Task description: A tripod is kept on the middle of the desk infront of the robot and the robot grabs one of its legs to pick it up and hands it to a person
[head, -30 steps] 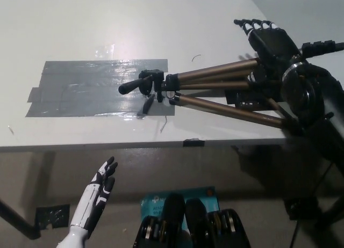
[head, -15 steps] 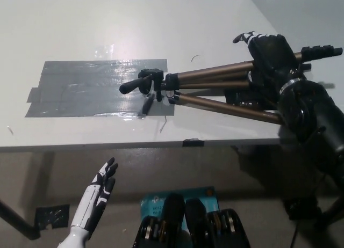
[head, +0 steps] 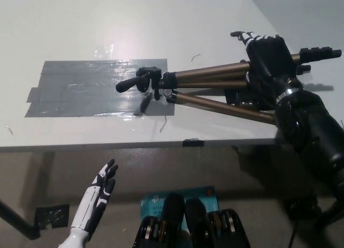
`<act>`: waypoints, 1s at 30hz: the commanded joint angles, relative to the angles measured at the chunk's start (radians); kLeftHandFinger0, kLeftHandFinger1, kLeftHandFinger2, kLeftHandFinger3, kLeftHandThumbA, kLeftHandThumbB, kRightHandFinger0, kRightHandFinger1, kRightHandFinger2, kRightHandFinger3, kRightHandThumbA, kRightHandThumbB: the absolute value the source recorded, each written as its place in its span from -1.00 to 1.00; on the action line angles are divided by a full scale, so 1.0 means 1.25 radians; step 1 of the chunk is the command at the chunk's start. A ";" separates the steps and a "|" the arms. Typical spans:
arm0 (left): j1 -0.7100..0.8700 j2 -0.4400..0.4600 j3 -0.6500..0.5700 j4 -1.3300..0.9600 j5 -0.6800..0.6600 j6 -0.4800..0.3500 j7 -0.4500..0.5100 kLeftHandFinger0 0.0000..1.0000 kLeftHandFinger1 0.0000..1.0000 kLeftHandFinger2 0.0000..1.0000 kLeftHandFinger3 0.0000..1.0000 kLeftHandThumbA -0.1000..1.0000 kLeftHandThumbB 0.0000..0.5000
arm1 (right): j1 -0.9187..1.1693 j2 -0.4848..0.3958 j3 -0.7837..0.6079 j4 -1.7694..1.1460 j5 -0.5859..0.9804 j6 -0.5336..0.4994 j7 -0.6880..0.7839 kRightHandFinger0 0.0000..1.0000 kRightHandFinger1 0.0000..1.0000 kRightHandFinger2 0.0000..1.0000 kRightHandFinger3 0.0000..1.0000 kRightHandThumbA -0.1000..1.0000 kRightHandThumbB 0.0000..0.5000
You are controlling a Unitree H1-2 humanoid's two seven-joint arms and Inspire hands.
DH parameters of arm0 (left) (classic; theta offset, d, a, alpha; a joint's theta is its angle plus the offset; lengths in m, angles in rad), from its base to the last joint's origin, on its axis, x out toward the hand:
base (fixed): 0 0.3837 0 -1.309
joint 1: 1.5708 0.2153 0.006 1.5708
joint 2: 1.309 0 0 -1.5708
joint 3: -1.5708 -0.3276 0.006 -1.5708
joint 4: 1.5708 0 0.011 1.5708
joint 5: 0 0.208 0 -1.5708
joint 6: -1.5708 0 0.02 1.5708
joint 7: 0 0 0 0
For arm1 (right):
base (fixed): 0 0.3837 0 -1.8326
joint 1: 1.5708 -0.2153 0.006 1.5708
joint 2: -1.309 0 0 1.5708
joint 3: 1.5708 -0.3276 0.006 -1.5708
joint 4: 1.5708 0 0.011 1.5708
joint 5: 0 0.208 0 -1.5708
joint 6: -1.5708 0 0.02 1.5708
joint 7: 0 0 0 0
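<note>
Tripod (head: 215,87) lies on its side on the white counter (head: 80,22) toward the right edge, its head over the end of the grey tape patch (head: 97,87); against the frame half a second back, the head sits a touch further left. The white left hand (head: 99,191) rests below the counter's near edge, empty with fingers spread. The black right hand (head: 266,57) is closing over the bronze legs, fingers still reaching past the upper one.

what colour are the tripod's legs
Bronze-brown metal legs with black fittings, shown in the head view.
</note>
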 commanded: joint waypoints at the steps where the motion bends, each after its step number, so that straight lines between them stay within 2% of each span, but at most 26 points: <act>1: 0.026 0.008 -0.008 -0.027 -0.009 -0.025 -0.013 1.00 1.00 1.00 1.00 1.00 -0.61 | -0.104 0.020 -0.034 -0.083 -0.060 -0.165 -0.372 -1.00 -0.37 0.49 0.66 -1.00 -0.11; 3: 0.021 0.011 -0.012 -0.016 -0.001 -0.047 -0.010 1.00 1.00 1.00 1.00 1.00 -0.68 | -0.110 0.016 -0.038 -0.100 -0.063 -0.160 -0.366 -1.00 -0.37 0.48 0.65 -1.00 -0.08; 6: 0.009 0.011 -0.009 -0.012 -0.003 -0.035 -0.011 1.00 1.00 1.00 1.00 1.00 -0.59 | -0.125 0.018 -0.053 -0.117 -0.048 -0.169 -0.349 -1.00 -0.37 0.43 0.64 -1.00 -0.06; 8: 0.032 -0.001 -0.016 -0.017 -0.007 -0.030 -0.013 1.00 1.00 1.00 1.00 1.00 -0.59 | -0.103 0.012 -0.054 -0.151 -0.052 -0.162 -0.333 -1.00 -0.40 0.40 0.61 -1.00 -0.09; 10: 0.033 0.000 -0.019 -0.011 -0.002 -0.033 -0.011 1.00 1.00 1.00 1.00 1.00 -0.64 | -0.103 0.008 -0.050 -0.165 -0.056 -0.150 -0.296 -1.00 -0.41 0.38 0.61 -1.00 -0.22; 11: 0.032 0.001 -0.019 -0.010 -0.001 -0.038 -0.010 1.00 1.00 1.00 1.00 1.00 -0.69 | -0.103 0.009 -0.048 -0.173 -0.056 -0.142 -0.276 -1.00 -0.45 0.31 0.51 -1.00 -0.21; 12: 0.033 0.004 -0.021 -0.008 0.003 -0.048 -0.009 1.00 1.00 1.00 1.00 1.00 -0.73 | -0.103 0.012 -0.045 -0.174 -0.061 -0.134 -0.271 -1.00 -0.45 0.30 0.45 -1.00 -0.05; 13: 0.036 0.005 -0.023 -0.008 0.004 -0.051 -0.008 1.00 1.00 1.00 1.00 1.00 -0.72 | -0.103 0.014 -0.044 -0.174 -0.064 -0.133 -0.270 -1.00 -0.46 0.29 0.43 -1.00 -0.06; 14: 0.033 0.005 -0.023 -0.006 0.002 -0.052 -0.007 1.00 1.00 1.00 1.00 1.00 -0.75 | -0.110 0.019 -0.039 -0.156 -0.068 -0.140 -0.278 -1.00 -0.43 0.37 0.48 -1.00 -0.02; 15: 0.031 0.006 -0.023 -0.005 0.000 -0.052 -0.007 1.00 1.00 1.00 1.00 1.00 -0.75 | -0.114 0.020 -0.037 -0.148 -0.070 -0.142 -0.281 -1.00 -0.43 0.37 0.48 -1.00 -0.02; 16: 0.028 0.008 -0.023 -0.004 -0.011 -0.051 -0.014 1.00 1.00 1.00 1.00 1.00 -0.73 | -0.124 0.024 -0.030 -0.131 -0.075 -0.140 -0.272 -1.00 -0.39 0.47 0.59 -1.00 -0.06; 19: 0.058 0.010 -0.026 -0.015 -0.014 -0.053 -0.013 1.00 1.00 1.00 1.00 1.00 -0.69 | -0.110 0.030 -0.016 -0.137 -0.088 -0.135 -0.251 -1.00 -0.39 0.48 0.31 -1.00 -0.01; 20: 0.069 0.012 -0.027 -0.024 -0.017 -0.047 -0.016 1.00 1.00 1.00 1.00 1.00 -0.72 | -0.104 0.033 -0.014 -0.139 -0.088 -0.133 -0.239 -1.00 -0.39 0.47 0.09 -1.00 0.00; 21: 0.071 0.013 -0.028 -0.026 -0.011 -0.047 -0.013 1.00 1.00 1.00 1.00 1.00 -0.76 | -0.102 0.036 -0.012 -0.138 -0.089 -0.133 -0.232 -1.00 -0.44 0.38 0.03 -1.00 0.04; 22: 0.067 0.017 -0.028 -0.024 -0.004 -0.053 -0.010 1.00 1.00 1.00 1.00 1.00 -0.74 | -0.107 0.040 -0.009 -0.127 -0.092 -0.137 -0.234 -1.00 -0.60 0.13 -0.15 -1.00 0.16; 23: 0.067 0.020 -0.027 -0.021 -0.006 -0.061 -0.010 1.00 1.00 1.00 1.00 1.00 -0.72 | -0.111 0.045 -0.004 -0.113 -0.098 -0.139 -0.243 -1.00 -0.71 -0.02 -0.37 -1.00 0.08; 24: 0.067 0.020 -0.026 -0.018 -0.013 -0.064 -0.012 1.00 1.00 1.00 1.00 1.00 -0.69 | -0.116 0.051 0.002 -0.095 -0.109 -0.138 -0.257 -1.00 -0.75 -0.04 -0.59 -1.00 -0.01; 25: 0.067 0.019 -0.025 -0.018 -0.014 -0.062 -0.012 1.00 1.00 1.00 1.00 1.00 -0.69 | -0.120 0.053 0.006 -0.081 -0.114 -0.143 -0.269 -1.00 -0.76 -0.04 -0.65 -1.00 -0.02; 27: 0.064 0.017 -0.025 -0.020 -0.007 -0.055 -0.008 1.00 1.00 1.00 1.00 1.00 -0.66 | -0.128 0.056 0.010 -0.064 -0.119 -0.143 -0.273 -1.00 -0.72 0.14 -0.56 -1.00 -0.08; 28: 0.057 0.015 -0.025 -0.018 -0.001 -0.054 -0.003 1.00 1.00 1.00 1.00 1.00 -0.68 | -0.138 0.056 0.016 -0.051 -0.128 -0.138 -0.272 -1.00 -0.62 0.27 -0.31 -1.00 -0.11; 29: 0.055 0.013 -0.026 -0.020 0.003 -0.050 0.000 0.99 1.00 1.00 1.00 1.00 -0.68 | -0.146 0.060 0.016 -0.035 -0.124 -0.142 -0.270 -1.00 -0.62 0.27 -0.23 -1.00 -0.13; 30: 0.052 0.012 -0.026 -0.020 0.003 -0.049 0.000 0.95 1.00 1.00 1.00 1.00 -0.72 | -0.152 0.062 0.014 -0.023 -0.117 -0.145 -0.264 -1.00 -0.58 0.30 -0.01 -1.00 -0.12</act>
